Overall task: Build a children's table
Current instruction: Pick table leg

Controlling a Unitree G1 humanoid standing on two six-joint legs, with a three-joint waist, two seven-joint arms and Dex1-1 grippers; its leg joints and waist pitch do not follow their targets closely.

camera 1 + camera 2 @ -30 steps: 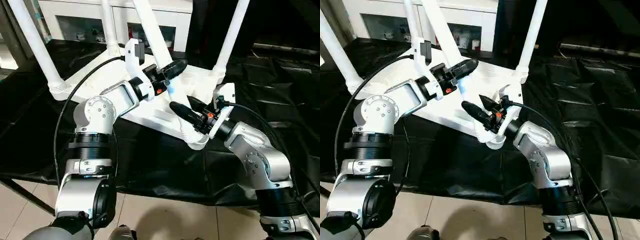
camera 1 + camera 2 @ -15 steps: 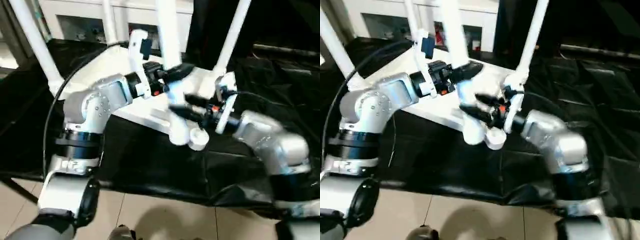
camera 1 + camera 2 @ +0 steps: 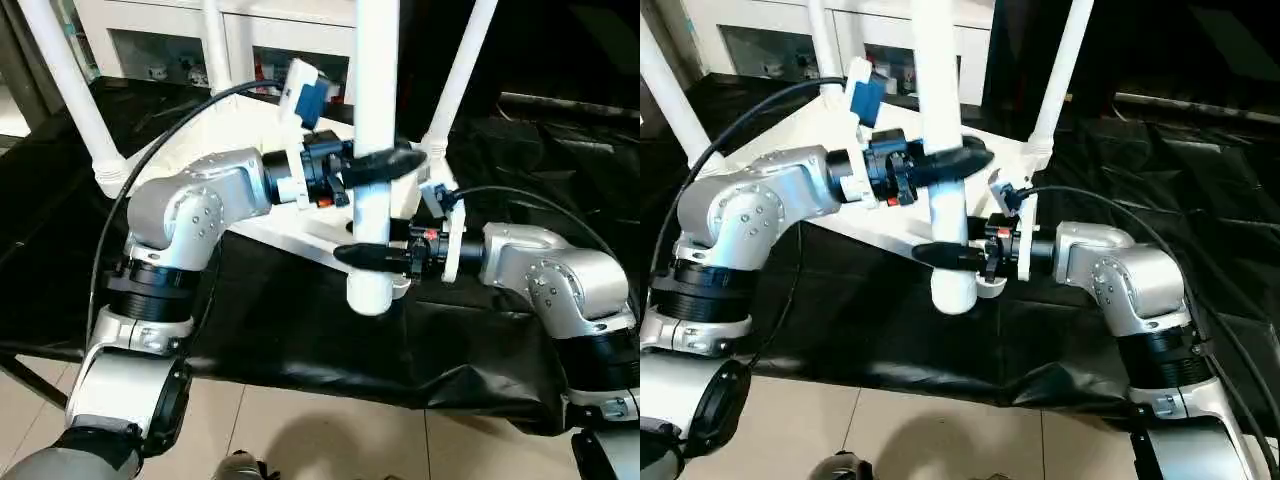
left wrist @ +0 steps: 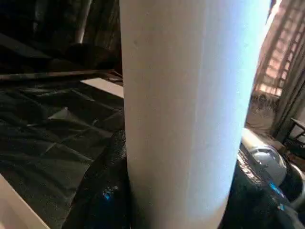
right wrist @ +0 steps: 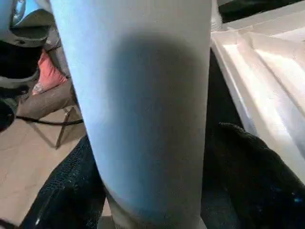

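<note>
No readable writing. Our left gripper [image 3: 385, 163] is clamped around the upright leg [image 3: 374, 120]. Our right gripper [image 3: 368, 255], lower on the same leg, has a finger on each side; we cannot tell if it grips. The leg's end hangs at the near corner of the upturned tabletop [image 3: 300, 225] on the black-covered bench [image 3: 280, 320].

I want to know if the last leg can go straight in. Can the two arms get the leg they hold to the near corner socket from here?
Probably yes. The left gripper and right gripper hold the fourth leg upright, its end just beside the near corner of the tabletop. Nothing stands between; the socket itself is hidden behind the leg.
</note>
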